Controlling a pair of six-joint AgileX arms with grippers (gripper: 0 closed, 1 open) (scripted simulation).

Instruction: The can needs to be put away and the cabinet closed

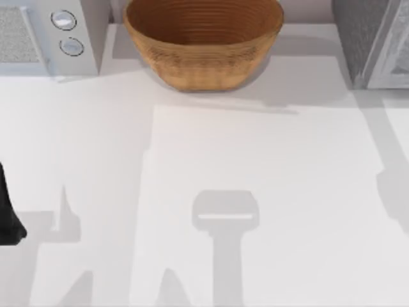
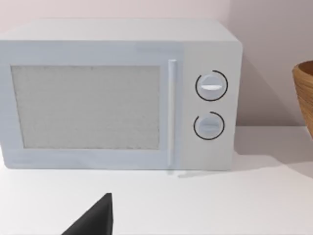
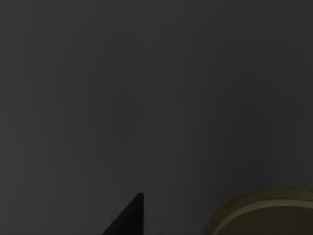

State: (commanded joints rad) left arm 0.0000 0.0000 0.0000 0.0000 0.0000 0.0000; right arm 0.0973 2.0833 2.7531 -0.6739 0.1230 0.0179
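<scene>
Woven wicker bowl [image 1: 203, 45], ribbed and matt; smooth matt white table [image 1: 255, 166]; microwave [image 2: 117, 93] with grainy door.

A white microwave [image 2: 122, 95] stands left of the wicker bowl [image 1: 203, 39] on the table [image 1: 255, 192].

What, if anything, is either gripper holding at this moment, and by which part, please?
It cannot be told. The right wrist view is dark, with a dull gold round top, likely the can, close to the camera. The left arm sits at the table's left edge.
</scene>
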